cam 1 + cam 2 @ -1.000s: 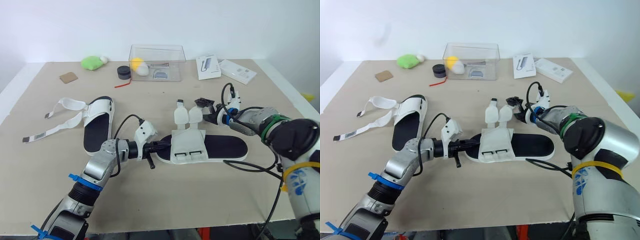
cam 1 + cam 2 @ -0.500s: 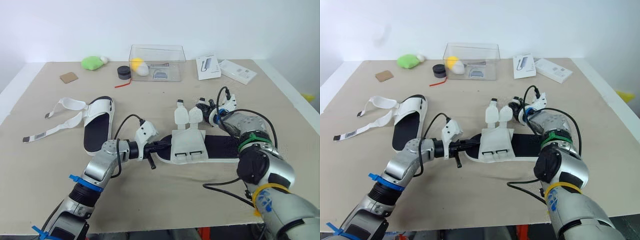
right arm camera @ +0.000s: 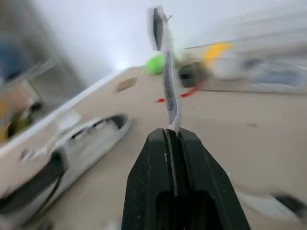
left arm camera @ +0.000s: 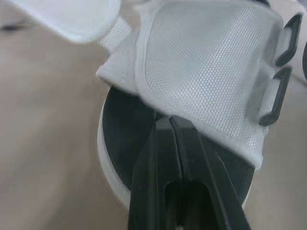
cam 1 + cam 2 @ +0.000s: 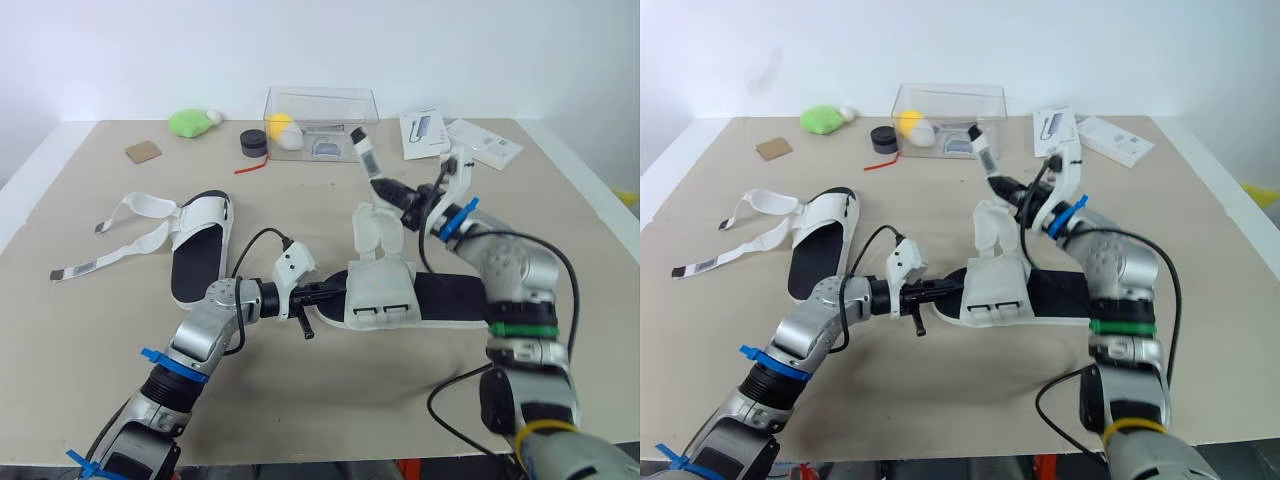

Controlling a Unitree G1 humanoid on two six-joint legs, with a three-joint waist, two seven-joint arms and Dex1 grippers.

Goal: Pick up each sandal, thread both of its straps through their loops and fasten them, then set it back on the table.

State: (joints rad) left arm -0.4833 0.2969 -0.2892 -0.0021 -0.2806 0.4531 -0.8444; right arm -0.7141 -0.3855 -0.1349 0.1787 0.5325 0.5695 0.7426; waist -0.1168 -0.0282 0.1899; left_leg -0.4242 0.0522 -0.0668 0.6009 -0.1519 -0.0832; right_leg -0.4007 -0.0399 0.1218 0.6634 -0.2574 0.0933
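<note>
Left gripper (image 5: 325, 292): fingers pinched together on the toe-end edge of the near sandal's (image 5: 445, 300) white mesh upper (image 4: 206, 62).
Right gripper (image 5: 400, 199): clamped on one strap (image 5: 362, 151), holding it raised and tilted above the sandal.
Near sandal: sole flat on the table (image 5: 90, 340), between both grippers.
Second sandal (image 5: 200, 255): on the robot's left, well apart, straps lying loose.

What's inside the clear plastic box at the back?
A yellow ball, a white rounded lump and a small grey item. The raised white sandal strap covers the clear box's right corner.
</note>
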